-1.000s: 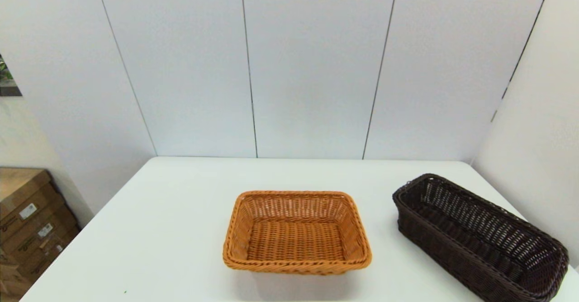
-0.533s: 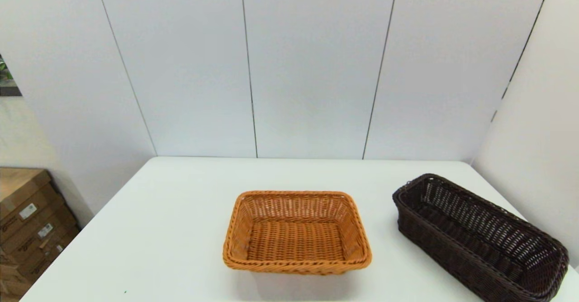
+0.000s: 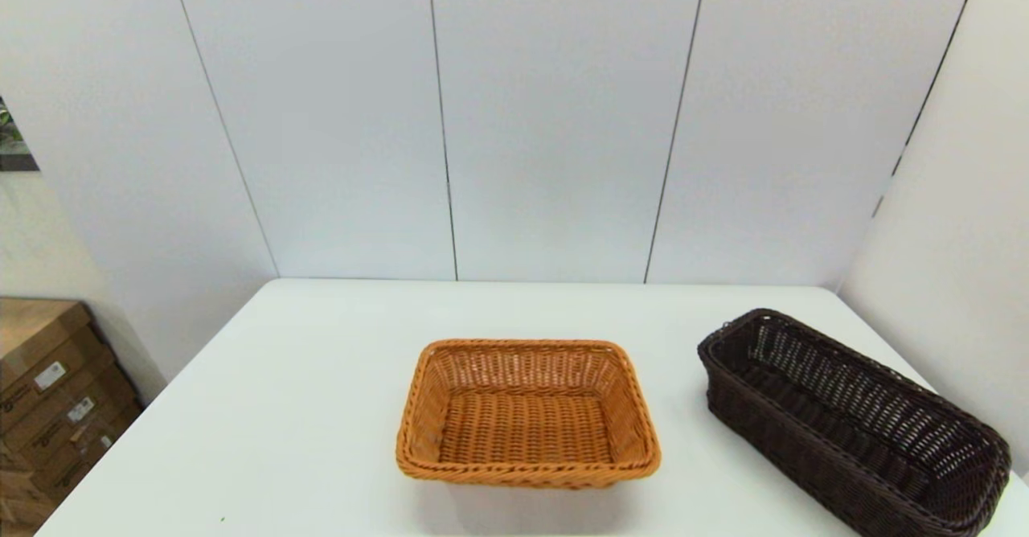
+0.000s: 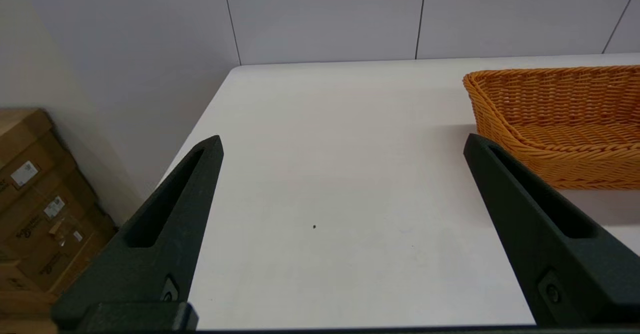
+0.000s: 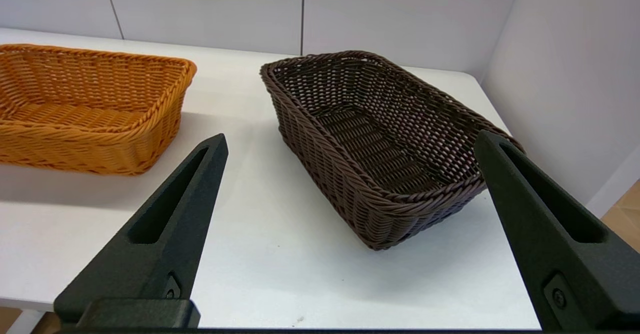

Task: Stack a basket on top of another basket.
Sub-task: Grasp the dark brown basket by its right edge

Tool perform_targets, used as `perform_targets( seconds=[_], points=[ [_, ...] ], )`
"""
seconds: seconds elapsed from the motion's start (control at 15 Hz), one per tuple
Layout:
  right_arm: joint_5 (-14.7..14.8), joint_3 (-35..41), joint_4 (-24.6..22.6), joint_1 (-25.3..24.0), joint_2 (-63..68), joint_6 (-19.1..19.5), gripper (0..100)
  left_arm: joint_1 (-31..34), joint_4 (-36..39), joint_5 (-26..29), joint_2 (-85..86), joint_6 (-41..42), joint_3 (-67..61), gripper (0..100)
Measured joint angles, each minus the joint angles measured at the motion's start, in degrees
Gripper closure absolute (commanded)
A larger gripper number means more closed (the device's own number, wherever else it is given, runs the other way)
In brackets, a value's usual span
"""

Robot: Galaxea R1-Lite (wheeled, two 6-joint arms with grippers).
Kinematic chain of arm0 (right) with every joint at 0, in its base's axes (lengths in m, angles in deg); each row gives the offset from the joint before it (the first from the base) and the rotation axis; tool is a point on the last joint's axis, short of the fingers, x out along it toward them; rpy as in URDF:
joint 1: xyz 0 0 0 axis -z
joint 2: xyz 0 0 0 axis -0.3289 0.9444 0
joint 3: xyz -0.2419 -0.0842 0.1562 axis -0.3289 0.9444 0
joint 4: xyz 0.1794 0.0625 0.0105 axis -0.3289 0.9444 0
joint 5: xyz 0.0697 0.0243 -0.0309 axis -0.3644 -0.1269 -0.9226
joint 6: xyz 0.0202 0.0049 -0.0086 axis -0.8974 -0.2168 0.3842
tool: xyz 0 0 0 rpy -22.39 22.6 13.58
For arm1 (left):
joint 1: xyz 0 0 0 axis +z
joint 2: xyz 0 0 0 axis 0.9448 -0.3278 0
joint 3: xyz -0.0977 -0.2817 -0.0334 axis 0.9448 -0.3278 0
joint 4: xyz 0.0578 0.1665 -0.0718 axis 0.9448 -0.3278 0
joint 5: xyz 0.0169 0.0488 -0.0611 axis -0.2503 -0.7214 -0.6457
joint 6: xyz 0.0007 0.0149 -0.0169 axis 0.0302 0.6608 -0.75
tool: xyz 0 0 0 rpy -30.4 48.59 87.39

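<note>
The dark brown basket (image 3: 852, 418) sits angled at the table's right edge and stands empty; the right wrist view shows it as well (image 5: 380, 139). The orange basket (image 3: 526, 412) rests empty at the table's middle, and its side shows in the left wrist view (image 4: 560, 119) and the right wrist view (image 5: 85, 106). My right gripper (image 5: 350, 141) hangs open near the table's front edge, short of the dark basket and holding nothing. My left gripper (image 4: 342, 141) is open over bare table, left of the orange basket. Neither arm shows in the head view.
The white table (image 3: 321, 376) ends at grey wall panels behind and a white wall (image 3: 957, 280) close on the right, beside the dark basket. Cardboard boxes (image 3: 48, 392) stand on the floor off the table's left side.
</note>
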Motion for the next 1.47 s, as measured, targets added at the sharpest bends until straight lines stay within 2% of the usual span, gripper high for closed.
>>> perform_targets(
  seconds=[1.2, 1.47],
  points=[
    [0.0, 0.0, 0.0, 0.0, 0.0, 0.4, 0, 0.0, 0.0, 0.0, 0.0, -0.4, -0.2, 0],
    [0.7, 0.0, -0.1, 0.0, 0.0, -2.2, 0, 0.0, 0.0, 0.0, 0.0, -0.4, -0.2, 0]
  ],
)
